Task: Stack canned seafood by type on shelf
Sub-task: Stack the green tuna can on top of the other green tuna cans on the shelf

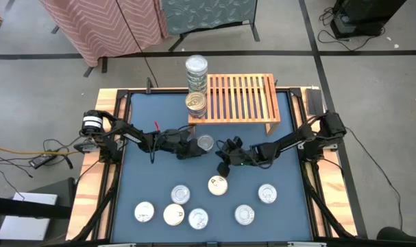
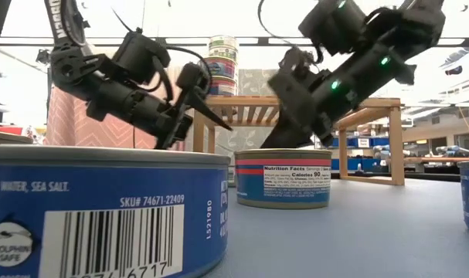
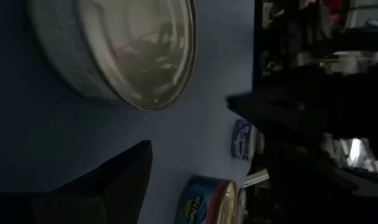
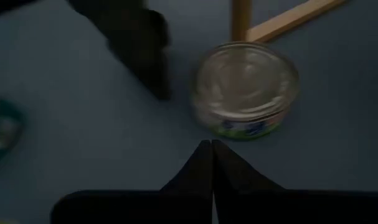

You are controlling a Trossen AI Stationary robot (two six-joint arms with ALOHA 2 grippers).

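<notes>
The light-wood shelf [image 1: 238, 99] stands at the far middle of the table. On its left end a tall stack of cans [image 1: 196, 72] rises behind a shorter stack [image 1: 196, 104]. One silver-topped can [image 1: 205, 143] rests flat on the blue mat just in front of the shelf's left leg, and it also shows in the right wrist view [image 4: 246, 87]. My left gripper [image 1: 195, 147] stands open just to the left of this can, not touching it. My right gripper [image 4: 212, 158], shut, points at the same can from the near right, a little short of it.
Several more cans lie on the near half of the mat, among them a cream-topped one [image 1: 217, 185] and silver-topped ones [image 1: 180, 194] [image 1: 267, 193] [image 1: 244, 215]. The wooden table frame [image 1: 98, 171] borders the mat. Free mat lies at the far left and far right.
</notes>
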